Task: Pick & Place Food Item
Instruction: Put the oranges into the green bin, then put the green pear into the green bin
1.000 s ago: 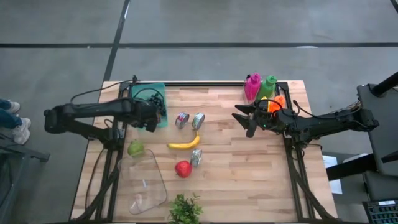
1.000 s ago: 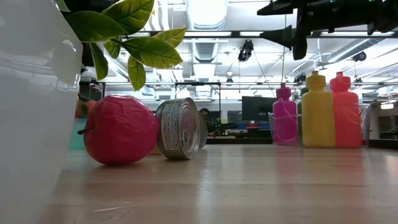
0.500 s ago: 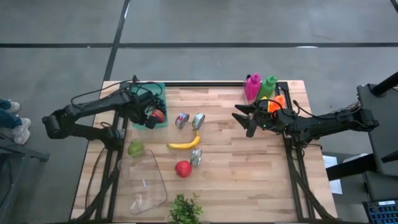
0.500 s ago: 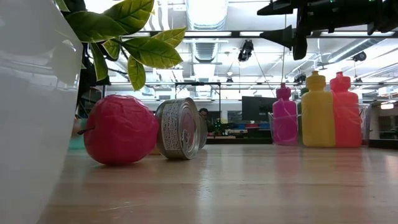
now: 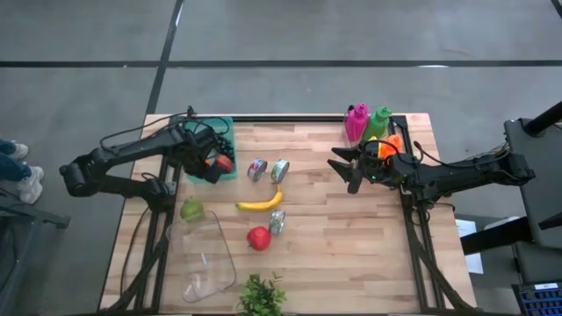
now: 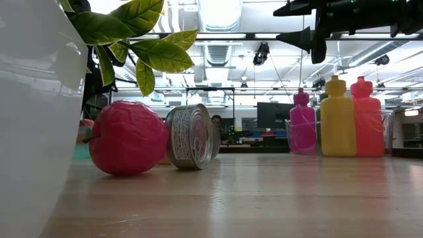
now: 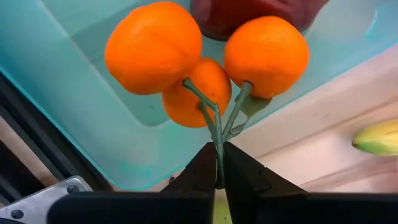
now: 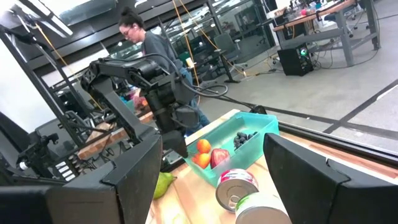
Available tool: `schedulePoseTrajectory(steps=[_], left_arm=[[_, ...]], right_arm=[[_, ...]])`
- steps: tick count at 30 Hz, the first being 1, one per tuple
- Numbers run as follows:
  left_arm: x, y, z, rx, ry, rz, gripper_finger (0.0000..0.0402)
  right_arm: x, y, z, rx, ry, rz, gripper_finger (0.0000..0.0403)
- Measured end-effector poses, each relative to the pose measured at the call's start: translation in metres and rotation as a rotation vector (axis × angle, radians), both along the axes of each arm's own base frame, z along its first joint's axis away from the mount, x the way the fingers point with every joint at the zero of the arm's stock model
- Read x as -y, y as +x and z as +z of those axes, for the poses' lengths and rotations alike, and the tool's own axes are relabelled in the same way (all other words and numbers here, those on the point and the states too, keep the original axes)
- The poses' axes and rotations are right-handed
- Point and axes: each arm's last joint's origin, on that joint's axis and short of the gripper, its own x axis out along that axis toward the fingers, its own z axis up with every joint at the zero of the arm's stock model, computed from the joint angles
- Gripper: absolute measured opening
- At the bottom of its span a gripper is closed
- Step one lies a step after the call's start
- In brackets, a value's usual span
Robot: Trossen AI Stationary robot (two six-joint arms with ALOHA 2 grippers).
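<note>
Now: left gripper (image 7: pixel 219 180) pinches oranges' stem (image 7: pixel 214 127) over teal tray (image 7: pixel 81 106) | right gripper (image 5: pixel 345 172) apart, hovering.

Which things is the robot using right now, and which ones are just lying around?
Using now:
- left hand, shut on the stem of the oranges
- teal tray under the oranges

Just lying around:
- banana
- red apple on the table
- tin cans
- green pear
- bottles
- leafy plant
- right hand, open, waiting
</note>
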Motion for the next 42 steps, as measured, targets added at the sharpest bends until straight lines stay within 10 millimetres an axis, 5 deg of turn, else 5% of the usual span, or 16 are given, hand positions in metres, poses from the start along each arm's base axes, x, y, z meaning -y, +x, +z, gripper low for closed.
schedulePoseTrajectory(steps=[13,25,32,42], left_arm=[[-0.001,0.0,0.0,0.0,-0.001,0.006,0.0041],[-0.001,0.001,0.001,0.04,-0.04,0.032,0.0188],[-0.002,0.004,0.025,0.083,-0.047,0.109,0.0244],[0.011,0.004,0.062,0.219,0.014,0.129,0.0252]], right_arm=[[0.0,0.0,0.0,0.0,0.0,0.0,0.0276],[0.0,0.0,0.0,0.0,0.0,0.0,0.0276],[0.0,0.0,0.0,0.0,0.0,0.0,0.0276],[0.0,0.0,0.0,0.0,0.0,0.0,0.0276]])
